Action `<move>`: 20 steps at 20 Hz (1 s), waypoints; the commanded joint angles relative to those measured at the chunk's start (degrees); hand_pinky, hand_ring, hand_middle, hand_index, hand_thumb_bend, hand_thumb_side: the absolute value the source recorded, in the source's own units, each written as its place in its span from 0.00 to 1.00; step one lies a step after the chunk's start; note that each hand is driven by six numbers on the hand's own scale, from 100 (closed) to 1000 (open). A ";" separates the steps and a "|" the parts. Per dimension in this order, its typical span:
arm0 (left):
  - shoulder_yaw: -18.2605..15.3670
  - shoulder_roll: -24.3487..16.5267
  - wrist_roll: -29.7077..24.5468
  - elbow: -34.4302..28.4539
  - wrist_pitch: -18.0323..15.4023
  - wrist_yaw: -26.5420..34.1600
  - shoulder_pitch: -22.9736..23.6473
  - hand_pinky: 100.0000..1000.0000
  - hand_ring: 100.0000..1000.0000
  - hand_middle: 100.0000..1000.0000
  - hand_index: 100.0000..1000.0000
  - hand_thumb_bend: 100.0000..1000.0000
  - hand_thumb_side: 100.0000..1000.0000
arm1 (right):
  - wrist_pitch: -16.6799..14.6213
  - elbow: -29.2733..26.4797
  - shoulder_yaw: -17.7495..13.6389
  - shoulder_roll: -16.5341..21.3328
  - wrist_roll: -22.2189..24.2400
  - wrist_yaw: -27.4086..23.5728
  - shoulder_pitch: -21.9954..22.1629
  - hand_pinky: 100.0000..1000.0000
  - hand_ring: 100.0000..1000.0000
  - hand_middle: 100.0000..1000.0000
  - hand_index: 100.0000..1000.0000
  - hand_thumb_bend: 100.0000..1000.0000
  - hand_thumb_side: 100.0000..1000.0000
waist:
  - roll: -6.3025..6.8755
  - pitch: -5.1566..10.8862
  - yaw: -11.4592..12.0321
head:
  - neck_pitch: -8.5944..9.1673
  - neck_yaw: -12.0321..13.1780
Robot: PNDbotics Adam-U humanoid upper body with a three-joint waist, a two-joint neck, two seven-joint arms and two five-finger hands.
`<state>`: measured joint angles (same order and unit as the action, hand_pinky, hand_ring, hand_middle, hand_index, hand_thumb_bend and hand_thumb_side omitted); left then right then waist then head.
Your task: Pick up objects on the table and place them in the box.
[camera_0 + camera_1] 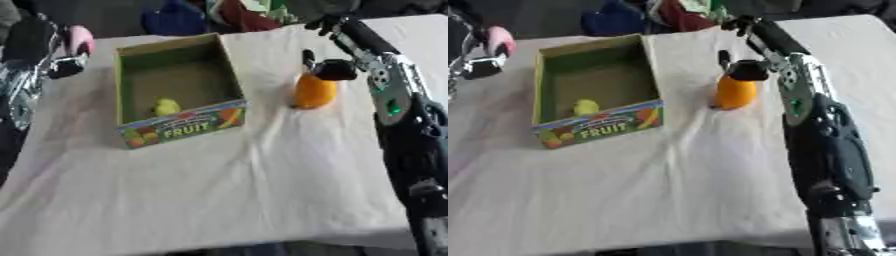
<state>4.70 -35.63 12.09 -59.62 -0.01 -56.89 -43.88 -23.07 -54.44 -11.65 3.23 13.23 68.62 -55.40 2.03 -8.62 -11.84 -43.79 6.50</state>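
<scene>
One cardboard box (179, 90), printed FRUIT on its front, is sitting on one white-clothed table (219, 190). One small yellow-green item (166, 106), possibly a fruit though it is too blurred to tell, is lying inside the box. One orange object (314, 91) is standing outside it on the cloth. Two robot hands are showing: the right hand (331, 69) and the left hand (61, 62).

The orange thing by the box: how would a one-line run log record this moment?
right hand: on top of orange object, still on white cloth | box: holds yellow-green object | left hand: holding pink object, far left
</scene>
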 commanded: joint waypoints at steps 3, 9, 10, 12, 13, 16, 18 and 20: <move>3.82 -3.00 -3.68 -11.13 -2.24 6.89 -1.58 0.45 0.35 0.29 0.41 0.11 0.23 | -0.08 -1.79 -0.40 0.35 0.28 0.01 -0.72 0.73 0.77 0.78 0.86 0.00 0.22 | 0.05 1.48 0.09 | -0.33 -0.08; 8.48 -1.65 -9.51 -16.07 -5.05 7.62 -2.23 0.47 0.36 0.31 0.43 0.15 0.25 | -0.16 -2.21 -0.43 -0.11 0.46 0.03 -0.51 0.73 0.77 0.78 0.86 0.00 0.22 | 0.00 1.67 -0.16 | -0.33 0.03; 9.16 -1.25 -10.34 -16.09 -5.59 7.25 -2.27 0.47 0.37 0.31 0.44 0.15 0.25 | -0.16 -2.26 -0.43 -0.17 0.48 0.03 -0.49 0.73 0.77 0.78 0.86 0.00 0.22 | 0.00 1.68 -0.22 | -0.33 0.04; 10.34 -0.52 -11.72 -15.82 -6.70 6.43 -2.26 0.48 0.37 0.32 0.44 0.16 0.26 | -0.19 -2.32 -0.43 -0.26 0.53 0.03 -0.46 0.73 0.77 0.78 0.86 0.00 0.22 | 0.00 1.67 -0.32 | -0.33 0.01; 10.94 -0.20 -12.42 -15.58 -7.33 5.97 -2.18 0.48 0.37 0.32 0.45 0.17 0.27 | -0.19 -2.37 -0.44 -0.31 0.54 0.02 -0.45 0.73 0.77 0.78 0.86 0.00 0.22 | 0.00 1.66 -0.38 | -0.33 0.00; 12.24 0.59 -13.84 -14.68 -8.90 4.67 -1.98 0.49 0.38 0.33 0.46 0.19 0.29 | -0.21 -2.43 -0.45 -0.37 0.60 -0.01 -0.41 0.73 0.77 0.78 0.86 0.00 0.22 | 0.01 1.62 -0.47 | -0.33 0.02; 13.23 1.17 -14.75 -13.87 -9.86 4.03 -1.74 0.51 0.40 0.35 0.48 0.22 0.31 | -0.24 -2.47 -0.44 -0.45 0.62 -0.06 -0.39 0.73 0.77 0.78 0.86 0.00 0.23 | 0.00 1.57 -0.51 | -0.33 0.09; 14.09 1.59 -15.90 -13.11 -10.88 3.62 -1.56 0.52 0.41 0.37 0.50 0.25 0.32 | -0.27 -2.47 -0.42 -0.52 0.68 -0.10 -0.38 0.73 0.77 0.78 0.86 0.00 0.23 | -0.02 1.54 -0.52 | -0.33 0.11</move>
<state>18.64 -33.22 -3.23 -72.59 -10.33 -52.82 -44.59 -23.23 -55.51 -11.98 2.61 13.70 68.63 -54.87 2.06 -8.12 -12.35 -43.79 6.44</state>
